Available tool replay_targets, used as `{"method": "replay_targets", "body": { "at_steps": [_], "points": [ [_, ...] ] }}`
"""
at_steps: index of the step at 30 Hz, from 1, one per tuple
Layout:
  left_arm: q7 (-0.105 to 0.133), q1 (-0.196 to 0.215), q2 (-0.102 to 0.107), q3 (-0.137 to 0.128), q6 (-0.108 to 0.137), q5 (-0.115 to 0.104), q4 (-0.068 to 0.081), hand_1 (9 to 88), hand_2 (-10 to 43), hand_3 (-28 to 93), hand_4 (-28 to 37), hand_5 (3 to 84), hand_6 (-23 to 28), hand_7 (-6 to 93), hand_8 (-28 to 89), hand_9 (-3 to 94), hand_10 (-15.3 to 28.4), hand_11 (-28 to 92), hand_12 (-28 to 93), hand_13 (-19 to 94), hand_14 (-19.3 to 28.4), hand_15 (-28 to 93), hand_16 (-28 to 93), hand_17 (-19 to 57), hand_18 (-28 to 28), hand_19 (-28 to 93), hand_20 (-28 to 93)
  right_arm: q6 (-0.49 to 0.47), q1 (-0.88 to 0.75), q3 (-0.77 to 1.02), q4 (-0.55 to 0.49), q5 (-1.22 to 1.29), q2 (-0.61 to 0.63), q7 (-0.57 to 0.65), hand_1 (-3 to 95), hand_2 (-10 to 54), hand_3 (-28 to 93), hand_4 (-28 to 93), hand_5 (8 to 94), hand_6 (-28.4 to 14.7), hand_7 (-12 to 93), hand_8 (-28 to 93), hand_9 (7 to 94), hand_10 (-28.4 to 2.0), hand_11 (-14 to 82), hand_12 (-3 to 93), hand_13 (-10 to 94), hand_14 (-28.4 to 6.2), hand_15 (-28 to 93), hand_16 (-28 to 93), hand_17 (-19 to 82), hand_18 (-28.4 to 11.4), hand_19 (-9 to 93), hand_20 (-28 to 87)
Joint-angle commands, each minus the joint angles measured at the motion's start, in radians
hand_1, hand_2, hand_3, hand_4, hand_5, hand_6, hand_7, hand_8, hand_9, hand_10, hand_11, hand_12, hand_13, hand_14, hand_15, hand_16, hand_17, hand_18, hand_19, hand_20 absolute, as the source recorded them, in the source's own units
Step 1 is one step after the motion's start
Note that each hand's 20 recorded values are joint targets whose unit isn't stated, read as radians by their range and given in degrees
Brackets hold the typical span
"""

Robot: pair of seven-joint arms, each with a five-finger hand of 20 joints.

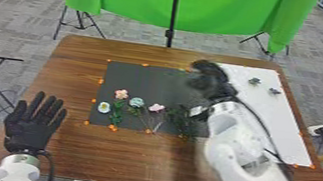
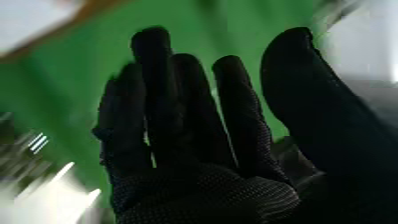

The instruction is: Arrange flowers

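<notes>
While the black-gloved right hand (image 1: 213, 82) was held wide open, pastel thin-stemmed flowers (image 1: 121, 94) were spread on the flat black mat (image 1: 146, 79).

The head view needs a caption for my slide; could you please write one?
Flowers lie side by side on a dark mat, the robot's open right hand over the table.
</notes>
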Motion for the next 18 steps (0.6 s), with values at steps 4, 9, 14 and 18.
{"method": "replay_targets", "body": {
  "at_steps": [4,9,14,18],
  "points": [
    [0.013,0.039,-0.007,0.016,0.005,0.000,-0.010,25.7,13.4,81,-28.3,39.4,8.5,11.6,-11,40.8,16.4,25,12,32,17.1,41,-6,-6.3,14.6,36,14,0.013,0.191,0.128,0.388,-0.043,0.193,0.054,42.9,-9.5,88,-28,47.4,-4.1,17,-14,42.1,-16.7,11.0,12.8,32,-16.8,29,11,19,-21.3,67,24],
    [0.005,0.039,-0.008,0.027,0.005,0.002,-0.014,25.9,13.6,80,-28.3,39.4,8.4,11.7,-11,40.9,16.3,25,12,32,17.1,41,-7,-6.3,14.6,36,14,-0.069,0.216,0.113,0.462,-0.029,0.197,0.060,45.2,-9.5,88,-28,47.1,-3.8,18,-15,40.8,-16.2,11.7,12.0,32,-16.6,26,12,18,-20.6,64,22],
    [-0.003,0.027,-0.008,0.033,0.013,0.008,-0.006,26.0,13.8,80,-28.3,39.5,8.5,11.7,-11,41.0,16.3,25,12,32,17.2,41,-6,-6.3,14.5,36,14,-0.252,0.252,0.098,0.526,-0.060,0.187,-0.017,46.4,-9.5,87,-28,44.4,-2.1,18,-15,39.0,-14.4,10.3,11.2,30,-16.6,23,12,16,-20.7,63,21],
    [-0.010,0.023,-0.009,0.035,0.000,0.013,-0.003,26.0,14.2,80,-28.3,39.6,8.5,11.7,-11,40.9,16.4,25,12,32,17.2,41,-7,-6.3,14.6,36,14,-0.337,0.296,0.075,0.585,-0.081,0.169,-0.041,46.4,-9.5,85,-28,42.1,-0.1,17,-15,36.9,-13.6,8.8,10.7,29,-16.5,20,13,16,-20.8,63,22]
  ]
}}
